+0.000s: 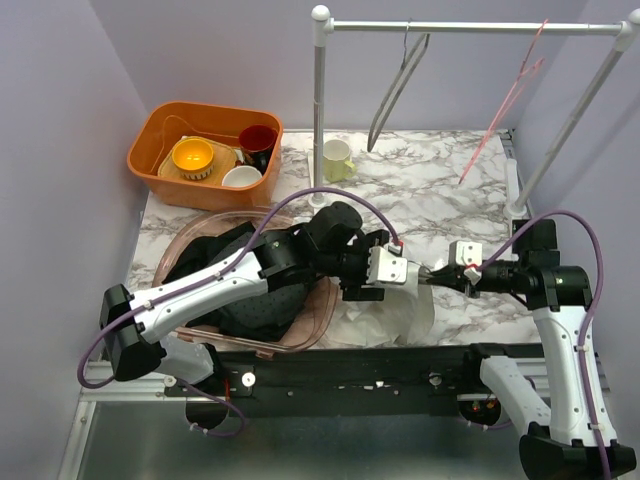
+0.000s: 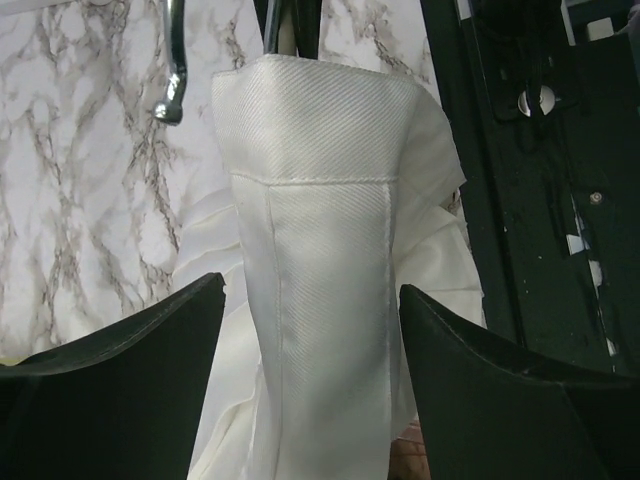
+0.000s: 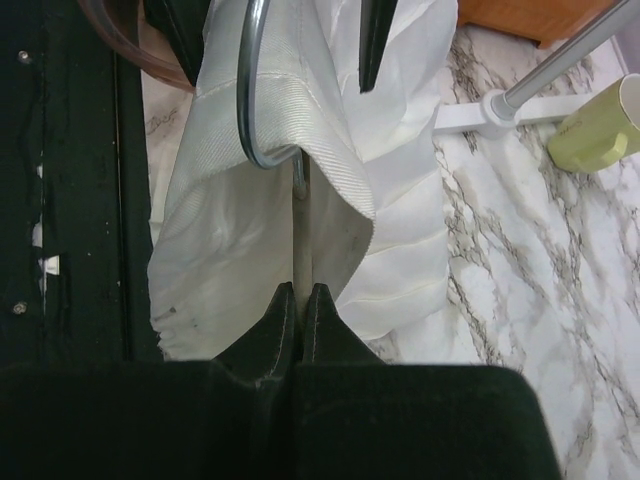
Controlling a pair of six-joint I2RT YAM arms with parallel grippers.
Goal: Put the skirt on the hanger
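White twill fills the gap between the left gripper's (image 2: 310, 290) two black fingers (image 2: 140, 380), which stand wide apart on either side of the skirt's (image 2: 320, 180) waistband. No grip on the cloth shows.

Facing it, the right gripper (image 3: 302, 295) has its two fingers pressed together on a thin pale stem. This runs up to the bend of one steel hanger (image 3: 248, 100), and the skirt's waistband is draped around that bend. The rest of the pleated cloth spills onto the marble-patterned table (image 1: 440, 190), near its front edge and between the two arms.

Beneath the left arm sits one clear tub (image 1: 320, 310) holding a dark garment (image 1: 250, 305). At the far left corner, one orange bin (image 1: 145, 150) carries three vessels: a yellow bowl (image 1: 193, 155), a white bowl (image 1: 241, 177) and a dark red cup (image 1: 258, 138). One pale yellow mug (image 1: 337, 160) stands beside the near upright of the clothes rack (image 1: 470, 27). Two more hangers hang from the rack's rail, a grey hanger (image 1: 400, 85) and a pink hanger (image 1: 505, 100), well apart from each other.
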